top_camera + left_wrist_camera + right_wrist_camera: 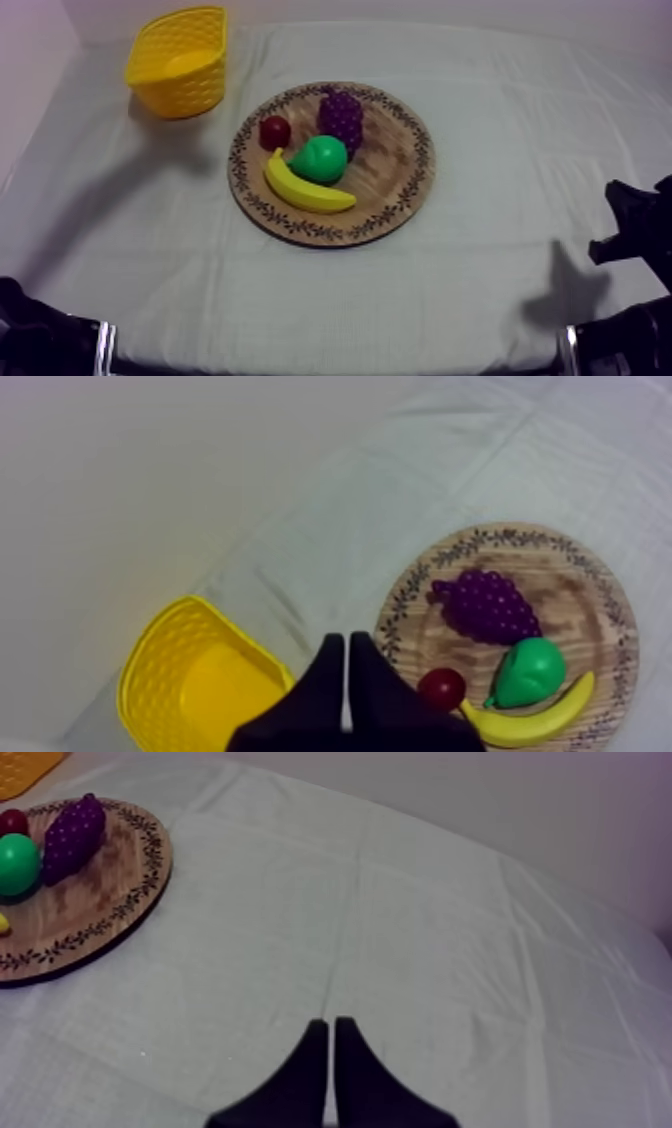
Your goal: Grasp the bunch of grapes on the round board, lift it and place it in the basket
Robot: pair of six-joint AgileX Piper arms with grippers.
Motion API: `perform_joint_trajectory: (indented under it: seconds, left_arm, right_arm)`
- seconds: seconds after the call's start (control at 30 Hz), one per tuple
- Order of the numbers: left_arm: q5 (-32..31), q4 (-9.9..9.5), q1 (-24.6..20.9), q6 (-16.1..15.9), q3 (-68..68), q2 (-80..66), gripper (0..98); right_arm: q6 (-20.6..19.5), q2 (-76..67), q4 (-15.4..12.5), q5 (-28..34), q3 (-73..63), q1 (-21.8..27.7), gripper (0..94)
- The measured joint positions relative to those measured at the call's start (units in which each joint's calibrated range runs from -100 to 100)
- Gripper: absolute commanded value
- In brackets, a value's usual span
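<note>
The purple bunch of grapes (341, 117) lies on the far part of the round wooden board (395, 175), beside a green pear (320, 158), a small red fruit (275, 131) and a banana (305, 188). The yellow basket (175, 60) stands at the far left of the table with nothing in it. My left gripper (346, 638) is shut on nothing and hangs above the cloth between the basket (190, 681) and the board (570, 596), apart from the grapes (487, 604). My right gripper (330, 1022) is shut on nothing, well to the right of the board (90, 902) and the grapes (72, 837).
Grey-white cloth covers the table, with open cloth right of the board and along the front. My left arm (40, 335) sits high at the front left edge and my right arm (640, 225) low at the right edge. A pale wall runs behind the table.
</note>
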Motion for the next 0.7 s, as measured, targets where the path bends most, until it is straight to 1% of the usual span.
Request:
perform_joint_trajectory:
  seconds: [0.33, 0.53, 0.7]
  left_arm:
    - [4.83, 0.5, 2.91, -0.95, -11.39, 13.64, 0.0]
    - [6.4, 1.31, 4.45, -1.18, -16.68, 21.52, 0.0]
    - [6.79, 2.04, 5.45, -1.86, -17.96, 27.12, 0.0]
  right_arm:
    - [0.0, 0.0, 0.0, 0.0, 0.0, 0.0, 0.5]
    - [0.0, 0.0, 0.0, 0.0, 0.0, 0.0, 0.5]
    - [0.0, 0.0, 0.0, -0.07, 0.0, 0.0, 0.5]
